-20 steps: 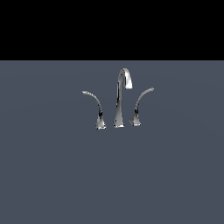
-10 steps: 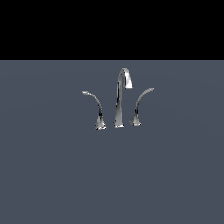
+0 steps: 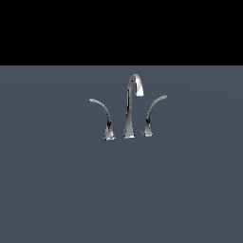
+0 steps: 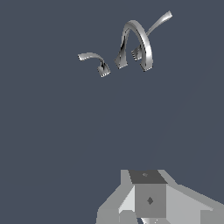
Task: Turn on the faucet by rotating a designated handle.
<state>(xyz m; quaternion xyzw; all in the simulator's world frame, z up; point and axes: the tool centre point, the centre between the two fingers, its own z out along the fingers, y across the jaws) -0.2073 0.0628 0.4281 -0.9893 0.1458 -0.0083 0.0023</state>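
Slate-grey tabletop [image 3: 57, 190] fills the lower part of the exterior view, flat and uniform, with a black band of background above it. On this surface stands the faucet [image 3: 129, 111], a small shiny chrome set of three pieces, placed a little toward the far edge and near the middle of the view. Its central spout [image 3: 131, 102] rises tall and slender and hooks over at the top toward the exterior view's right. On the exterior view's left of the spout stands the handle [image 3: 105, 118], a thin lever rising from a flared cone base, its arm arching out to the exterior view's left and ending in a fine tip. On the other side is the second lever [image 3: 151, 116], curving the opposite way. The three bases sit in a row, near one another but apart. Neither arm nor claw shows in this view.

From the wrist view, the same grey tabletop [image 4: 52, 144] spreads out, with the faucet [image 4: 127, 48] seen from above and well away from the camera. The spout [image 4: 142, 46] reads as a broad chrome arch, the handle [image 4: 94, 61] beside it with its tip pointing away, the second lever [image 4: 153, 27] beyond. Grey blocky parts of the claw [image 4: 148, 199] show at the frame edge, well apart from the faucet; its fingertips are cut off, so I cannot tell how wide it stands. It touches nothing.
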